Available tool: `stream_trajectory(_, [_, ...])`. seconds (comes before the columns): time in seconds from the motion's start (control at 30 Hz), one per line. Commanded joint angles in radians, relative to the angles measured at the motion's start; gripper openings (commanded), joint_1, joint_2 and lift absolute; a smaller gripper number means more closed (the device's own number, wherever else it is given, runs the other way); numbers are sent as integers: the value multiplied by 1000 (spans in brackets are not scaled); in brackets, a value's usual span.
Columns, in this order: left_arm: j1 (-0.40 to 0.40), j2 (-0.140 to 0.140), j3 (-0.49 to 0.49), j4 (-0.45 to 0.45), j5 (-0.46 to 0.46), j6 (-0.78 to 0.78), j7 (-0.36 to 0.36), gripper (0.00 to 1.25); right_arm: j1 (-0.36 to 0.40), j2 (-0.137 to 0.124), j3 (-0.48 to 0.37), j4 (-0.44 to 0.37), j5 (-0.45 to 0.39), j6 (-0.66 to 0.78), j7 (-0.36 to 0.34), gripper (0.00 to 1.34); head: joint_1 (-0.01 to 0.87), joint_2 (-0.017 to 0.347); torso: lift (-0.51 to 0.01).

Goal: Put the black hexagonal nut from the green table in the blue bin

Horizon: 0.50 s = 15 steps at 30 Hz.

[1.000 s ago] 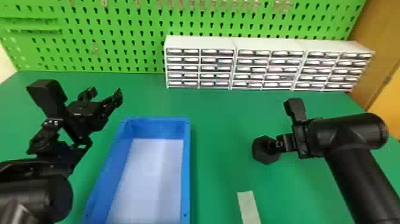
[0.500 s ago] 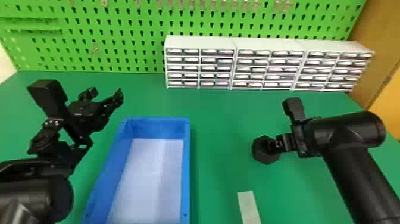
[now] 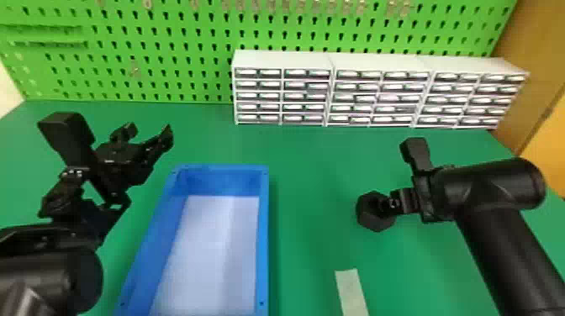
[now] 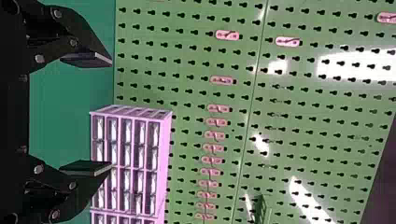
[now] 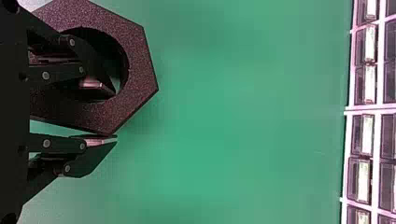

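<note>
My right gripper (image 3: 390, 204) is at the black hexagonal nut (image 3: 365, 216), right of the blue bin (image 3: 263, 235) over the green table (image 3: 311, 176). In the right wrist view, the right gripper (image 5: 103, 115) has one finger inside the hole of the nut (image 5: 140, 70) and the other against its outer edge, shut on the wall between. Whether the nut touches the table, I cannot tell. The left gripper (image 3: 149, 133) is parked beyond the bin's left side; the left wrist view has the left gripper (image 4: 111, 113) open, nothing between its fingers.
White drawer units (image 3: 283, 61) stand at the table's back before a green pegboard (image 3: 164, 25). A pale strip (image 3: 351, 290) lies on the table between the bin and my right arm, near the front.
</note>
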<state>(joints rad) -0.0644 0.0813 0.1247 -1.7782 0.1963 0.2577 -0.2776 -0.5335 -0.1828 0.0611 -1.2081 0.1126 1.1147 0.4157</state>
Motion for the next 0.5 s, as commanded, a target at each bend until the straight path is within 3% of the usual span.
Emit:
stream_trajectory(0.0, [2,0,1,0,0,0,0,779,9,3,-24,-11,13,-7,0,356,691,9,-97])
stream_trajectory(0.23, [3,0,3,-1,0,0,0,779,26,-4,-72,-88,71,-27,0,356,691,9,-97])
stream_trajectory(0.47, [3,0,3,0,0,0,0,779,53,-7,-156,-171,65,-82,0,356,691,9,-97])
